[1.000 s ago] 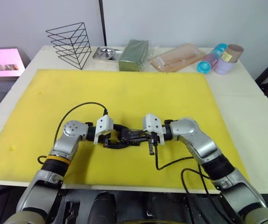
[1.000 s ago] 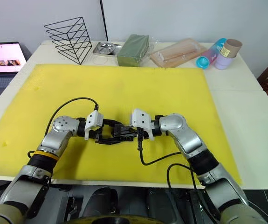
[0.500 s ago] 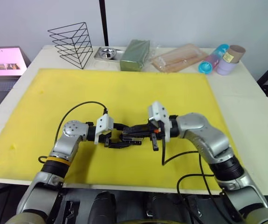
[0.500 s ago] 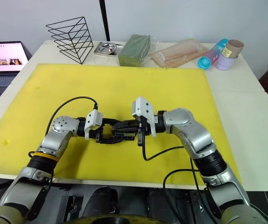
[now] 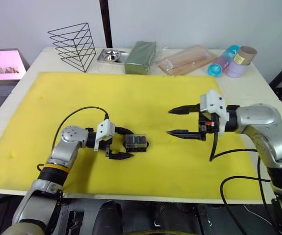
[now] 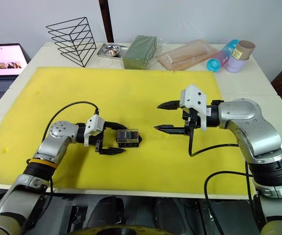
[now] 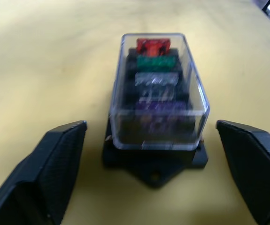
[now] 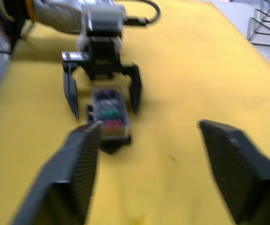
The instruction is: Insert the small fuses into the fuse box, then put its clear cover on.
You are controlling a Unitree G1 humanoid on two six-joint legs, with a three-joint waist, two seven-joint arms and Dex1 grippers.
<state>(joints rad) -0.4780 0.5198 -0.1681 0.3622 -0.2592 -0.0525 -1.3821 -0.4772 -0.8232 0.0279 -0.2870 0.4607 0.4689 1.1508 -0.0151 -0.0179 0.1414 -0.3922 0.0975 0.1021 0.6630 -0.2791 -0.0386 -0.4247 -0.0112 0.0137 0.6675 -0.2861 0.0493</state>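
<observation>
The fuse box, a small black block, rests on the yellow mat. The clear cover sits on top of it. Through the cover I see the small fuses in a row: red, green, pale and purple. My left gripper is open, with one finger on each side of the box and a gap on both sides. My right gripper is open and holds nothing. It hovers over the mat to the right of the box, with its fingertips pointing at it.
Along the table's far edge stand a black wire rack, a metal tray, a green box, a clear bag of sticks and several cups. A laptop sits at the far left.
My right gripper has opened and drawn back to the right, away from the fuse box. My left gripper has opened wider around the box, which now rests free on the mat.
</observation>
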